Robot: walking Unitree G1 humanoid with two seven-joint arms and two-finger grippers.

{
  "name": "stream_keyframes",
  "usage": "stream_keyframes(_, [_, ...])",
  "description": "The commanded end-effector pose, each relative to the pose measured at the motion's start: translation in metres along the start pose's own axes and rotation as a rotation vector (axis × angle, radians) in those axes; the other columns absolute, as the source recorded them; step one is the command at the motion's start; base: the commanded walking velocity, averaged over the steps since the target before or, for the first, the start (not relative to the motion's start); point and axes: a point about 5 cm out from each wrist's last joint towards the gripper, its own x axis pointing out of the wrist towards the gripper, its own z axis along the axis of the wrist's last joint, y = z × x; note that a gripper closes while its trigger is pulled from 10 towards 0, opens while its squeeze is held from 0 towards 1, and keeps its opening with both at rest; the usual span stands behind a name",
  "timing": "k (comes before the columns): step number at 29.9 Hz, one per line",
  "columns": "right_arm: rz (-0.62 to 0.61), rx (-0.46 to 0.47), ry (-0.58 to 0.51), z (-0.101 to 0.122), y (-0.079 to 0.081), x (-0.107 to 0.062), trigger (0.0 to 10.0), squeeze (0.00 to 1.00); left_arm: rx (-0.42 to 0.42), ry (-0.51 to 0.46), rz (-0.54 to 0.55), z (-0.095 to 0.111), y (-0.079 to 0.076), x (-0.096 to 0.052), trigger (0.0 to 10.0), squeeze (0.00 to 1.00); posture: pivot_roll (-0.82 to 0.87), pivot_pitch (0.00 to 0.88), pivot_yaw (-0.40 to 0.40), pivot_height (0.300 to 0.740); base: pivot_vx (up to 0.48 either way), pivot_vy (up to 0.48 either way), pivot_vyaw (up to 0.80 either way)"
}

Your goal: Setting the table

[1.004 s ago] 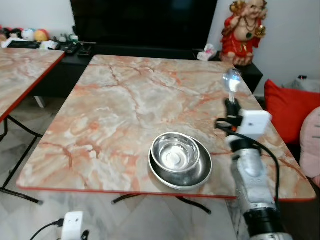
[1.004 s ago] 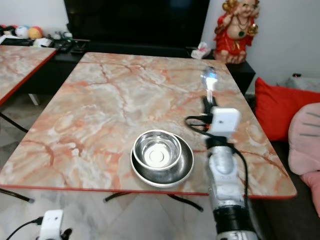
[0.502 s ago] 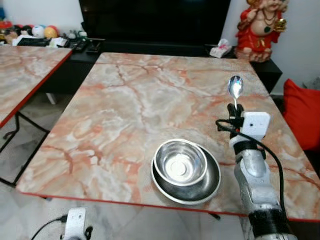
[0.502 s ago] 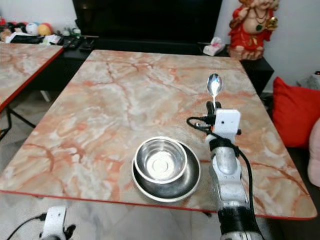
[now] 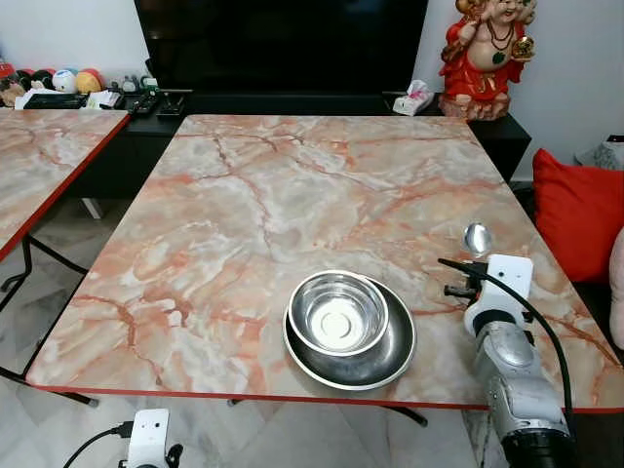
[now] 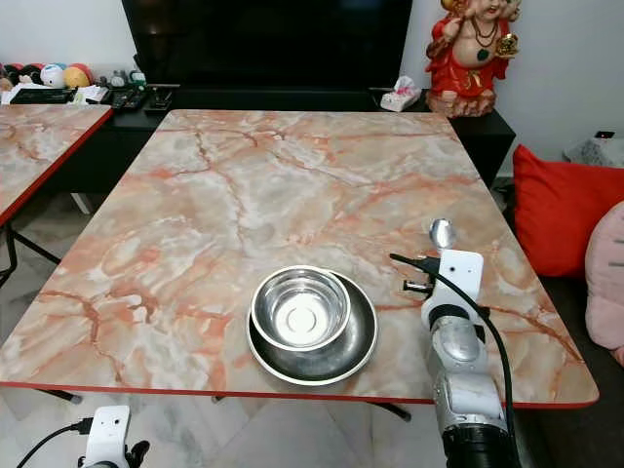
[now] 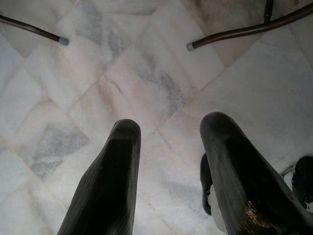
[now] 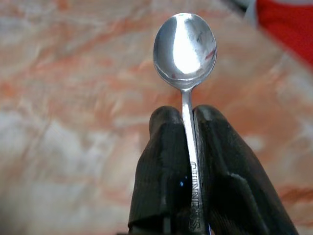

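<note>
Right wrist view: my right hand point(image 8: 188, 147) is clamping the spoon point(image 8: 185, 46) by its handle, fingers pressed together on it, bowl end sticking out past the tips. Vs 1 s ago, the arm is dropping; spoon was riding high over the bench point(image 5: 292, 195), now it's sitting low, just right of the stacked steel bowls point(image 5: 349, 327), near the bench's right edge. I'm reading that as lining up to lay it beside the bowls. Left hand point(image 7: 168, 176) is hanging idle w/ fingers apart over the floor.
</note>
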Motion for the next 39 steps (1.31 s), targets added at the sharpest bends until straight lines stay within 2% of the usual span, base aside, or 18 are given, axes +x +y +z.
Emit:
stream_keyframes(1, [0.011, 0.010, 0.019, 0.002, 0.005, 0.000, 10.0, 0.00, -0.001, 0.005, -0.010, 0.001, -0.001, 0.000, 10.0, 0.00, 0.01, 0.000, 0.005, 0.740, 0.000, 0.000, 0.00])
stream_keyframes(7, [0.046, 0.064, 0.088, -0.006, 0.011, -0.001, 10.0, 0.00, -0.001, 0.006, -0.013, 0.001, -0.002, 0.000, 10.0, 0.00, 0.02, 0.000, 0.002, 0.740, 0.000, 0.000, 0.00])
stream_keyframes(11, [0.046, 0.064, 0.102, -0.007, 0.013, -0.002, 10.0, 0.00, 0.000, 0.008, -0.017, 0.000, -0.002, 0.000, 10.0, 0.00, 0.01, 0.000, 0.001, 0.740, 0.000, 0.000, 0.00])
stream_keyframes(16, [0.082, 0.047, 0.123, -0.010, 0.021, -0.004, 10.0, 0.00, 0.003, 0.008, -0.020, 0.000, -0.002, 0.000, 10.0, 0.00, 0.01, 0.000, 0.002, 0.740, 0.000, 0.000, 0.00])
stream_keyframes(21, [0.104, -0.014, 0.120, -0.015, 0.029, -0.009, 10.0, 0.00, 0.007, 0.004, -0.024, 0.002, -0.003, 0.001, 10.0, 0.00, 0.01, 0.000, 0.004, 0.740, 0.000, 0.000, 0.00])
stream_keyframes(32, [0.068, -0.045, 0.127, -0.019, 0.026, -0.019, 10.0, 0.00, 0.009, 0.004, -0.030, 0.003, -0.004, 0.001, 10.0, 0.00, 0.01, 0.000, 0.010, 0.740, 0.000, 0.000, 0.00])
stream_keyframes(39, [0.084, -0.037, 0.142, -0.023, 0.033, -0.022, 10.0, 0.00, 0.011, 0.008, -0.025, 0.001, -0.003, 0.000, 10.0, 0.00, 0.01, 0.000, 0.008, 0.740, 0.000, 0.000, 0.00])
